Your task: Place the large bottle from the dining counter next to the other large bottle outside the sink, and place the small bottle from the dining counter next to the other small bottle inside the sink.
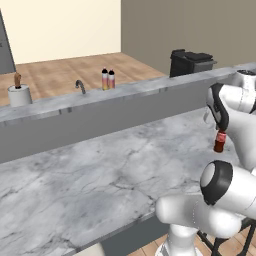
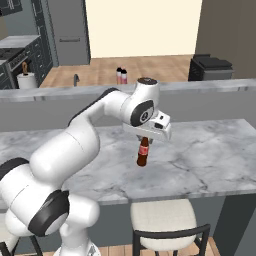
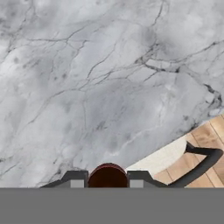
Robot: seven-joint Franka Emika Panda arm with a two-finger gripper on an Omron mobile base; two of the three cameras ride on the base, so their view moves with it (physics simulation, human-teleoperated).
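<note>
Small bottle from the dining counter (image 2: pixel 143 154) is hanging upright in the gripper (image 2: pixel 144 138), its jaws closing on the narrow neck; in the right base view its base is looking just clear of the dining counter (image 2: pixel 210 155), though contact cannot be ruled out. Dark brown body with red label is showing in the left base view (image 1: pixel 219 140), and its round dark shoulder is sitting between the fingertips (image 3: pixel 77 179) in the hand view. Grey-veined white marble is spreading bare beneath it, with nothing standing near the bottle. A cushioned stool (image 2: pixel 162 217) with a dark curved backrest is standing below the counter's near edge. Beyond, a raised grey ledge is separating this slab from a far counter, where two tall bottles (image 1: pixel 107 79) are standing together beside a curved faucet (image 1: pixel 80 86), and a paper towel roll (image 1: pixel 19 95) is sitting farther left. A black bin (image 2: pixel 212 67) is standing on the wooden floor. The white arm is arching over the slab, wrist pointing straight down.
</note>
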